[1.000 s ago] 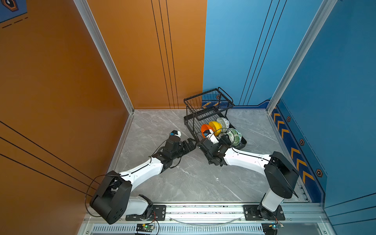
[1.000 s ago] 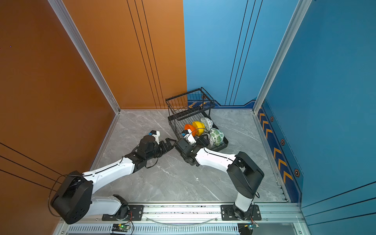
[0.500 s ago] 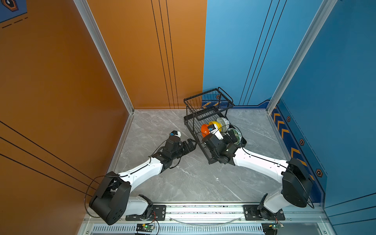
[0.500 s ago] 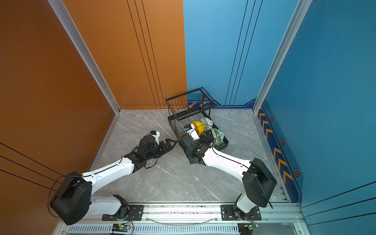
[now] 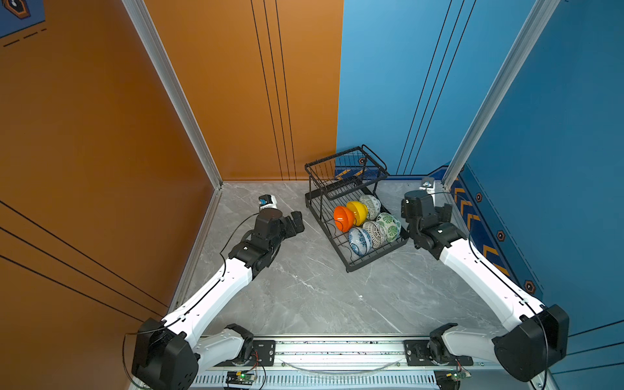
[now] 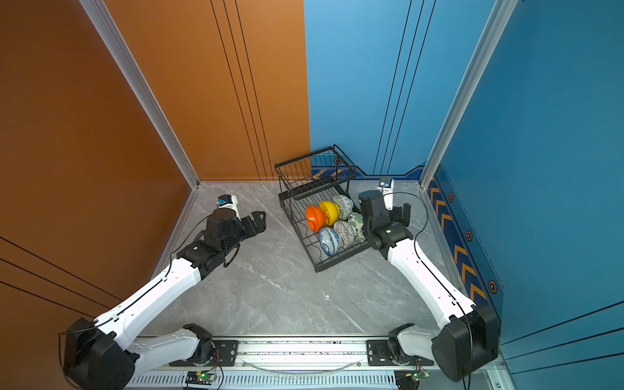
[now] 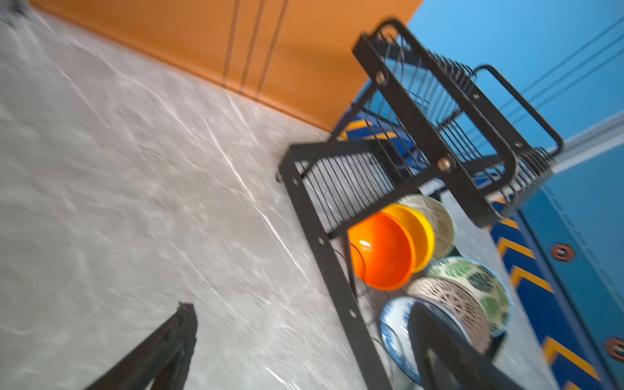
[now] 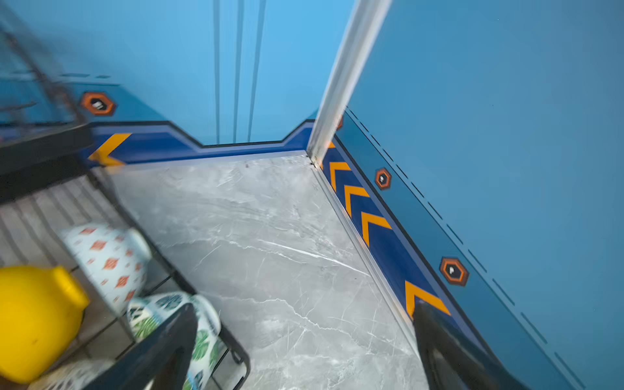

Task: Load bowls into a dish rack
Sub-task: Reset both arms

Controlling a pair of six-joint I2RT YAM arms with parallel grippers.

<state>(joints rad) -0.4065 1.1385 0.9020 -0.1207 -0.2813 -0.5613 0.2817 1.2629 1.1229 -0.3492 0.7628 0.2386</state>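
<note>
The left end effector (image 5: pixel 297 221) hangs over the bare grey marble tabletop (image 5: pixel 304 297) to the left of the dish rack (image 5: pixel 378 255), clear of it. Its fingers are spread wide with nothing between them, which the left wrist view (image 7: pixel 304 320) confirms. The right end effector (image 5: pixel 442 212) sits on the other side of the rack, between it and the blue wall with orange chevrons (image 5: pixel 472 219). Its fingers too stand wide apart and empty in the right wrist view (image 8: pixel 304 317), over bare tabletop near the corner. All six bowls stand on edge in the lower tray of the black wire rack, in two rows of three. In the row nearer the raised basket tier (image 5: pixel 344 169) are the orange bowl (image 5: pixel 342 218), the yellow bowl (image 5: pixel 358 212) nested close behind it, and a pale patterned bowl (image 5: pixel 370 206); the right wrist view shows that bowl as white with small reddish diamonds (image 8: pixel 108 260). In the row nearer the rack's front edge are the blue-and-white floral bowl (image 5: pixel 359 240), the white lattice-patterned bowl (image 5: pixel 375 233) and the white bowl with green leaves (image 5: pixel 390 225), each leaning on the next. The leaf bowl is the one closest to the right arm; they do not touch. The raised basket tier holds no bowl.
</note>
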